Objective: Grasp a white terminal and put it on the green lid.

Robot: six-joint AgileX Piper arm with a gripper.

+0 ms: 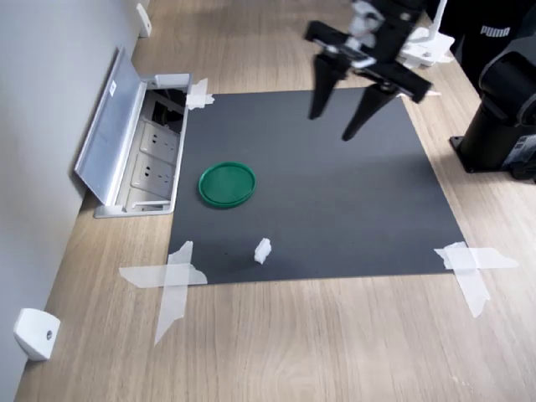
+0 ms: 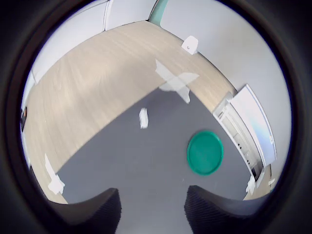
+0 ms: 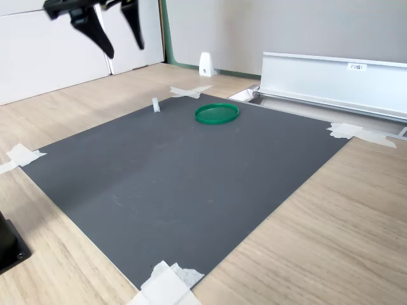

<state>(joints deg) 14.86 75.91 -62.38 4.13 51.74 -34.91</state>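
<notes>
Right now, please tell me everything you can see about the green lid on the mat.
The green lid is a flat, round, dark-green disc with a low raised rim, apparently plastic. It lies flat on the dark grey mat, near the mat's edge beside the open floor socket box. Nothing rests on it and nothing touches it: the white terminal lies apart from it on the mat, and the gripper hangs open well above, away from it.

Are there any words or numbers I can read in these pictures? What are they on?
"PUMA": white letters on the dark item at the first exterior view's top right corner.
Small label on the open metal flap in the second exterior view: too small to read.
No other writing shows.
</notes>
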